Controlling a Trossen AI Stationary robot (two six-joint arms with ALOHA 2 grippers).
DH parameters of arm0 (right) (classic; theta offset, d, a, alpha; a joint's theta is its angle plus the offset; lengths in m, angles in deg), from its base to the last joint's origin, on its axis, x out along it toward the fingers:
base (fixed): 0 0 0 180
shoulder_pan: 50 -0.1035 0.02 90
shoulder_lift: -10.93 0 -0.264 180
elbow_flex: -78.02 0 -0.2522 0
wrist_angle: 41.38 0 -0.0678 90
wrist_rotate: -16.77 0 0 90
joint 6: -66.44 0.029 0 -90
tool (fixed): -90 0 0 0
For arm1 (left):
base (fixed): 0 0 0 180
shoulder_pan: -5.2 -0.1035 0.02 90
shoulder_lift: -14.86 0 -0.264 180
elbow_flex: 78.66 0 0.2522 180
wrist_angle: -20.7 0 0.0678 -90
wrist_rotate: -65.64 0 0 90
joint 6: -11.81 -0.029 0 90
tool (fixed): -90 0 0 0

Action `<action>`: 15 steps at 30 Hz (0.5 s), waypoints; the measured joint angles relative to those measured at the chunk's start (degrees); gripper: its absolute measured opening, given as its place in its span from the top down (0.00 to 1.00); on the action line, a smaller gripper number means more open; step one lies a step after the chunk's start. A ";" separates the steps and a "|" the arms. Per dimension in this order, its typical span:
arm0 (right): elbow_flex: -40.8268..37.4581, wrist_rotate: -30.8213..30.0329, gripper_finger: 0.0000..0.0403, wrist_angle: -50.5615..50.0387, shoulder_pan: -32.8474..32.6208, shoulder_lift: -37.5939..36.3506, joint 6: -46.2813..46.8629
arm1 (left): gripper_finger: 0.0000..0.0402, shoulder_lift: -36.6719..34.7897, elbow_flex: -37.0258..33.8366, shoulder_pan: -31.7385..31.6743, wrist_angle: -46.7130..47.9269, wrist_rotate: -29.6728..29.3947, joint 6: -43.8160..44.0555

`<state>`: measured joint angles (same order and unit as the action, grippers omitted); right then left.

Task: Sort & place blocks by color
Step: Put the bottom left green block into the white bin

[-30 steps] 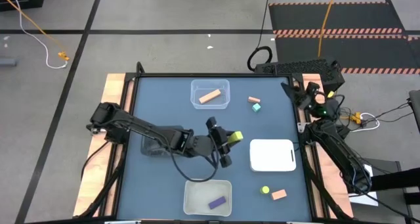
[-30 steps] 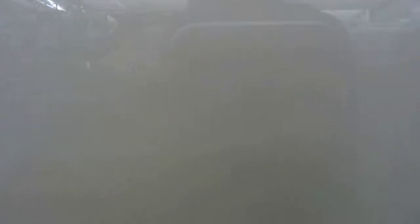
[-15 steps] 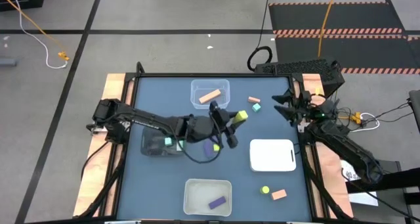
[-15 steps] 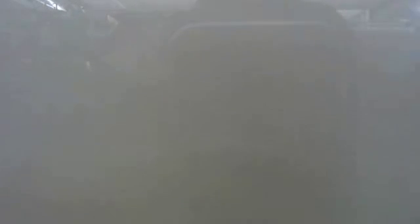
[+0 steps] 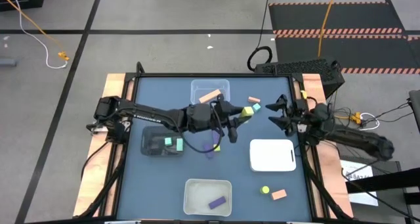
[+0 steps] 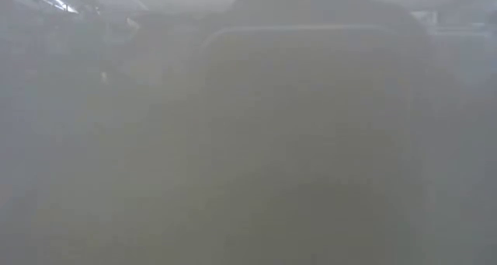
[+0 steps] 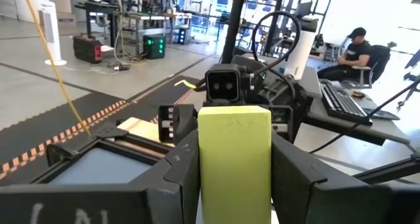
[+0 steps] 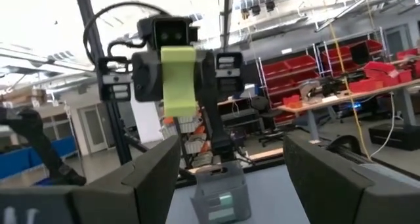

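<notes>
My left gripper (image 5: 237, 116) reaches over the middle of the table and is shut on a yellow-green block (image 5: 247, 111), which fills the middle of the left wrist view (image 7: 234, 159). My right gripper (image 5: 277, 113) is open and faces it from the table's right, a short way off. In the right wrist view the block (image 8: 178, 79) stands ahead of my open fingers (image 8: 157, 175). An orange bar (image 5: 210, 96) lies in the far clear tray (image 5: 223, 86). Teal blocks (image 5: 172, 143) lie in the black tray. A purple bar (image 5: 216, 201) lies in the near clear tray. My left gripper pinches the yellow-green block by its two side faces (image 7: 203, 165) between both fingers. The fingers (image 7: 180, 175) come level from the table's left. The block is lifted clear of the table and sticks out past the fingertips toward my right gripper.
An orange block (image 5: 254, 100) and a teal block (image 5: 256, 108) lie near the far right. A purple block (image 5: 213, 147) lies mid-table. A white tray (image 5: 272, 156) sits right of centre, with a yellow-green round piece (image 5: 265, 190) and an orange block (image 5: 279, 194) near it. The low view is fogged.
My left gripper has carried the yellow-green block from mid-table toward the far and right edges, uncovering the black tray and the purple block. My right gripper has swung in from the table's right edge toward the held block.
</notes>
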<state>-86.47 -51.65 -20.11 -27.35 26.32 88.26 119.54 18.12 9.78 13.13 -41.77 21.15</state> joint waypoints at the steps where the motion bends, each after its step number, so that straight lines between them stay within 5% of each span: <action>1: 0.42 -1.46 0.35 0.88 -1.87 1.32 -0.77 | 0.67 0.00 0.00 0.00 0.01 0.00 0.04; 8: 4.03 -9.83 0.35 7.09 -13.36 13.80 -6.59 | 0.66 0.00 0.00 0.20 0.12 0.02 0.26; 15: 8.65 -11.42 0.35 16.35 -20.24 28.15 -9.29 | 0.66 0.00 0.00 0.20 1.55 0.01 1.32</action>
<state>-77.82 -63.07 -3.76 -47.60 54.47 78.96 119.54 18.12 9.98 14.68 -41.76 22.47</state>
